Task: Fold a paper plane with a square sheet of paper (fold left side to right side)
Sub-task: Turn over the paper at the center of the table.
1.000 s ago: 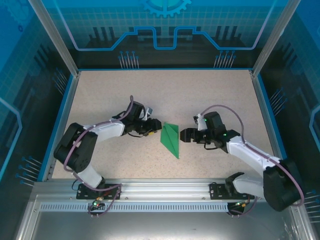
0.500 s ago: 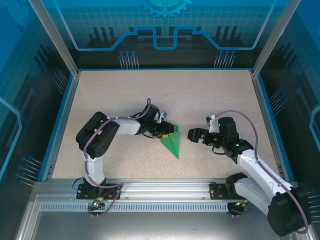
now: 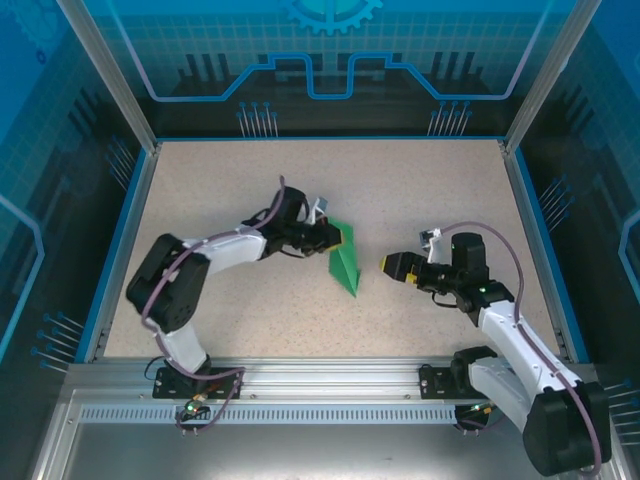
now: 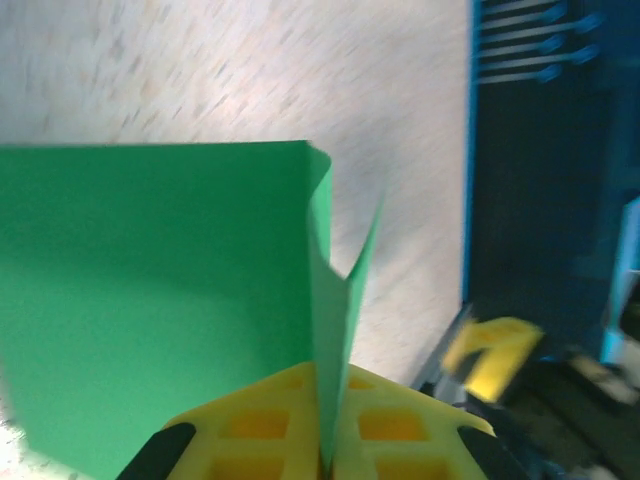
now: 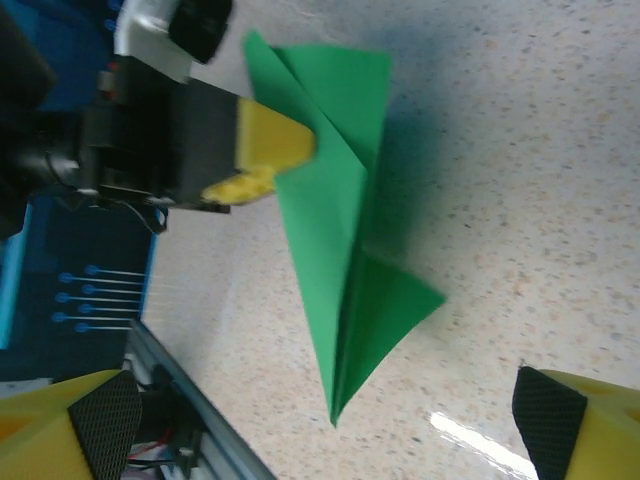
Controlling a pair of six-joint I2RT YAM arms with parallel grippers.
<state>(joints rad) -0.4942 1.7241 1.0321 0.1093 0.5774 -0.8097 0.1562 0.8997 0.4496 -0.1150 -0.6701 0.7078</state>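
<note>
Folded green paper (image 3: 345, 262) hangs over mid-table (image 3: 430, 190), a narrow creased shape with its point toward the near edge. Left gripper (image 3: 328, 237): yellow jaws pressed together on the paper's far left edge, lifting one flap upright. Right gripper (image 3: 385, 265): jaws wide apart, holding nothing, near the paper's right side and not touching it.

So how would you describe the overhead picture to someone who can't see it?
A folded green paper, a narrow pointed shape, hangs above the speckled table with its far end pinched in the left gripper. The right gripper hangs open just to its right, not touching it.
</note>
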